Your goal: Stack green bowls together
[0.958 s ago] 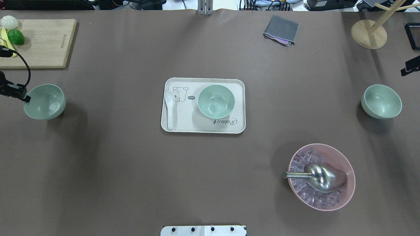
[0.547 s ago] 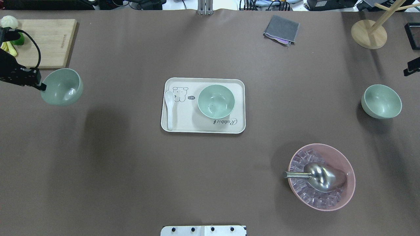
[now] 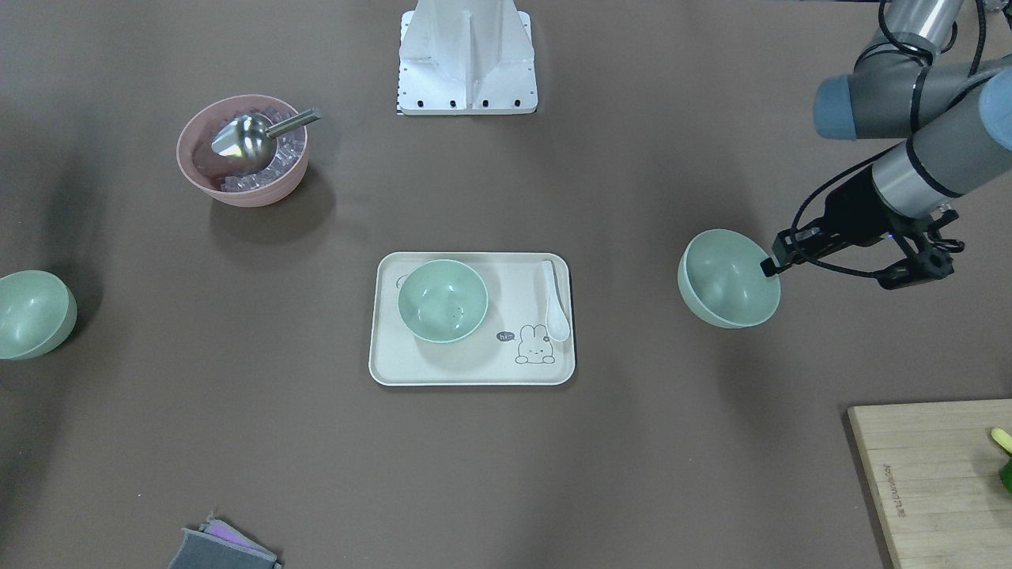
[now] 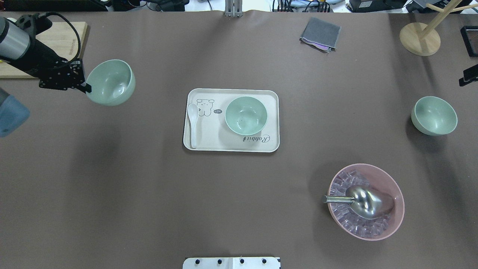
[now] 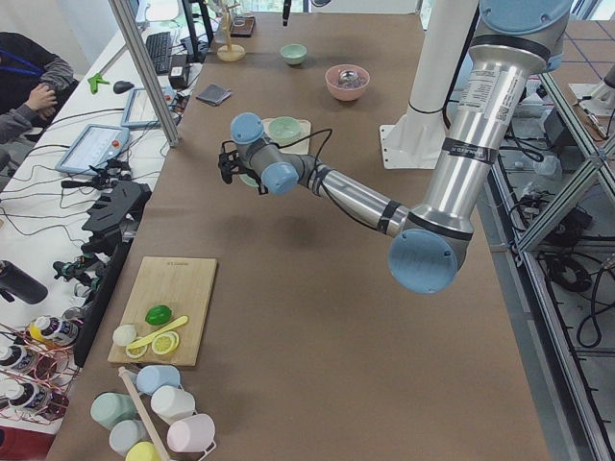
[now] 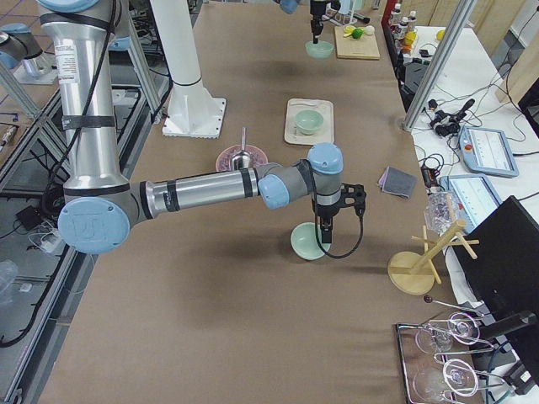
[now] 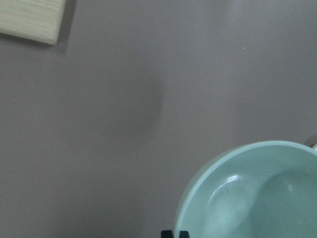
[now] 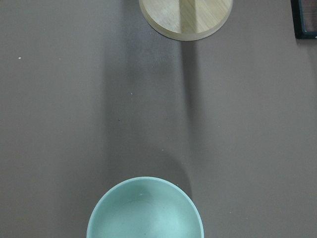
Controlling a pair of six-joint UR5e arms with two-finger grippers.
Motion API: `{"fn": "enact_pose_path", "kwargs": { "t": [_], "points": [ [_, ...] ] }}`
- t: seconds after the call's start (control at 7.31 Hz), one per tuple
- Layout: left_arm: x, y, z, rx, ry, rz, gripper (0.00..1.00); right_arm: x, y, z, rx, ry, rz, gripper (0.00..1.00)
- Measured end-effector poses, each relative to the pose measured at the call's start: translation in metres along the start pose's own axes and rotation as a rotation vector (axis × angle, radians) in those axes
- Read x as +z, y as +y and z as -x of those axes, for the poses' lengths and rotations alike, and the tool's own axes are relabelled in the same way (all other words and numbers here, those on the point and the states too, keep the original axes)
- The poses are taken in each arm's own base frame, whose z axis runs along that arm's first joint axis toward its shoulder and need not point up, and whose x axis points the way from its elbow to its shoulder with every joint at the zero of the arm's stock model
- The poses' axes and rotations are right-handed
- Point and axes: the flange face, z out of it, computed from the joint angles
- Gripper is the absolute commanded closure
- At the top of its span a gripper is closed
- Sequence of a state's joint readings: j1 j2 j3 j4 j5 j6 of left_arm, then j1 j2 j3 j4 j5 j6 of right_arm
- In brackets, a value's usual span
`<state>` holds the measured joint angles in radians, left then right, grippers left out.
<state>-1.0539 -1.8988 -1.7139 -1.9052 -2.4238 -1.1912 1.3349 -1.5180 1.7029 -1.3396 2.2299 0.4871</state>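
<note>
My left gripper (image 4: 86, 88) is shut on the near rim of one green bowl (image 4: 111, 82) and holds it in the air, left of the tray. The bowl also shows in the front view (image 3: 727, 278) and the left wrist view (image 7: 257, 193). A second green bowl (image 4: 246, 115) sits upright on the cream tray (image 4: 224, 148). The third green bowl (image 4: 434, 115) stands on the table at the far right and shows in the right wrist view (image 8: 145, 208). My right gripper (image 6: 324, 234) hangs over that bowl's outer side; I cannot tell if it is open or shut.
A white spoon (image 4: 192, 123) lies on the tray's left side. A pink bowl (image 4: 396, 224) with ice and a metal scoop (image 4: 368, 201) stands front right. A cutting board (image 4: 71, 37), a grey cloth (image 4: 320, 33) and a wooden stand (image 4: 419, 39) lie along the far edge.
My left gripper has lifted its green bowl off the table and carried it right, toward the tray, and farther from the robot. The right arm and the other bowls have not moved.
</note>
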Motion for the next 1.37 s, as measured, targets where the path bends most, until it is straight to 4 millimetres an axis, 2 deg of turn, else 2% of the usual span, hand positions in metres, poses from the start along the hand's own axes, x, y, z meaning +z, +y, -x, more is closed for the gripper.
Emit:
{"fn": "enact_pose_path", "kwargs": {
  "t": [0.27,0.55,1.09,1.37],
  "points": [
    [0.017,0.023,-0.088,-0.043,-0.061,-0.010,1.00,0.000,-0.001,0.001,0.000,-0.002,0.001,0.00],
    [0.051,0.055,-0.158,-0.072,-0.109,0.003,1.00,0.000,-0.001,0.001,0.001,-0.003,0.001,0.00],
    [0.111,0.087,-0.258,-0.114,-0.140,-0.009,1.00,0.001,-0.001,0.002,0.001,0.001,0.002,0.00],
    [0.136,0.098,-0.290,-0.147,-0.147,-0.031,1.00,0.001,-0.001,0.002,-0.001,0.001,0.001,0.00]
  ]
}}
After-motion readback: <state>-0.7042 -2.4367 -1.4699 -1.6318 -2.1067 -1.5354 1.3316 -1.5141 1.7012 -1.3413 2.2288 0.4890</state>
